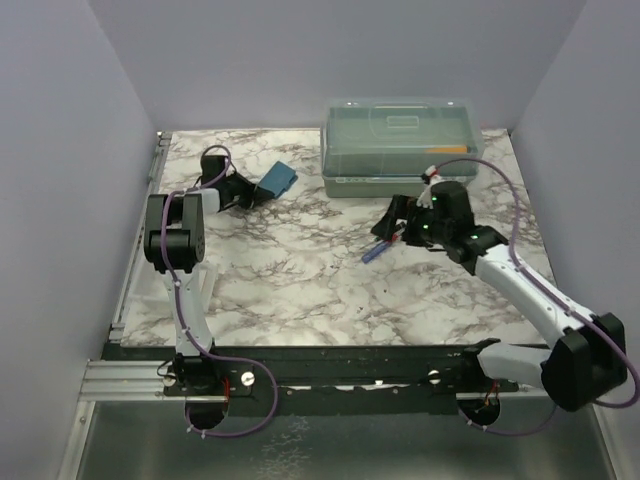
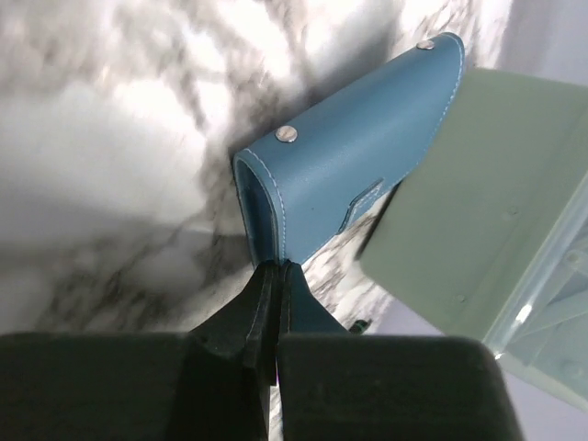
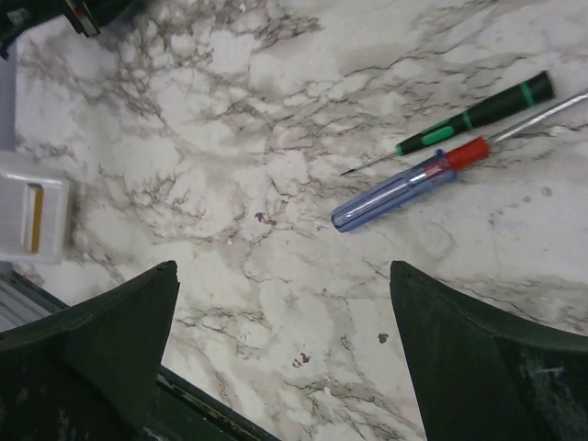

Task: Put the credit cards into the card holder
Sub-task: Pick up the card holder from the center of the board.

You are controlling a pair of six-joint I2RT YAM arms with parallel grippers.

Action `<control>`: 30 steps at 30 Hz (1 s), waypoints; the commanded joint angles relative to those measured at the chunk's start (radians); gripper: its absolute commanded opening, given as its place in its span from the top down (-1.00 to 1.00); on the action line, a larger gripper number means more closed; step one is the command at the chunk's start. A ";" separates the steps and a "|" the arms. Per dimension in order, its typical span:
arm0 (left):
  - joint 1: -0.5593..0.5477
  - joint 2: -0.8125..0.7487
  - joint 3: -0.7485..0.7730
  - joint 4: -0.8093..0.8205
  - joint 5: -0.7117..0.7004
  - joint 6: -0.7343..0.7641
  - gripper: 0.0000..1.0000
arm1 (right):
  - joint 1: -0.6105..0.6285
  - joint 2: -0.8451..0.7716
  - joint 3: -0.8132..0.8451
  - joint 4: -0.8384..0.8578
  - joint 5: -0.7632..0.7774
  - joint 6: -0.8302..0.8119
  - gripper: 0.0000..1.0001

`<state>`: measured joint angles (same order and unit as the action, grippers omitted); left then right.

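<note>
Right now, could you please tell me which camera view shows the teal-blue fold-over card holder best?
Left wrist: the card holder fills much of the frame, close and sharp. Top external shows it small; right wrist misses it.

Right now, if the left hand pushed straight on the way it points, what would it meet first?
The card holder: its near corner is already pinched between the tips of the shut left hand. The translucent box lies beyond.
</note>
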<state>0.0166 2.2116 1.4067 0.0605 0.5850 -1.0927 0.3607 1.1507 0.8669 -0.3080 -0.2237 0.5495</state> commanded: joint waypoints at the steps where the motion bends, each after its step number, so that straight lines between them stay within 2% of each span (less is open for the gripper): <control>1: -0.037 -0.171 -0.177 -0.089 -0.092 0.074 1.00 | 0.172 0.171 0.081 -0.009 0.160 -0.119 -1.00; 3: -0.060 -0.264 -0.282 -0.102 -0.091 0.094 1.00 | 0.235 0.257 0.125 -0.001 0.187 -0.129 -1.00; 8: -0.141 -0.498 -0.514 -0.154 -0.022 0.178 1.00 | 0.305 0.381 0.151 0.109 0.126 -0.128 -1.00; 12: -0.287 -0.640 -0.642 -0.237 -0.014 0.264 1.00 | 0.373 0.387 0.101 0.199 0.111 -0.173 -1.00; 15: -0.319 -0.702 -0.672 -0.308 0.017 0.279 1.00 | 0.485 0.323 -0.001 0.309 0.172 -0.311 -1.00; 18: -0.325 -0.782 -0.670 -0.362 0.034 0.268 1.00 | 0.601 0.259 -0.139 0.502 0.248 -0.483 -1.00; 22: -0.325 -0.837 -0.610 -0.470 0.038 0.267 1.00 | 0.664 0.230 -0.280 0.737 0.288 -0.699 -1.00; 24: -0.325 -0.847 -0.600 -0.487 0.054 0.254 1.00 | 0.679 0.239 -0.332 0.857 0.274 -0.796 -1.00; 30: -0.325 -0.851 -0.598 -0.538 0.092 0.216 1.00 | 0.746 0.400 -0.341 1.122 0.451 -0.986 -1.00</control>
<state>-0.3107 1.3739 0.7933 -0.4042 0.6174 -0.8520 1.0580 1.4487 0.5217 0.5140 0.0753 -0.2268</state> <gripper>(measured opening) 0.017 0.998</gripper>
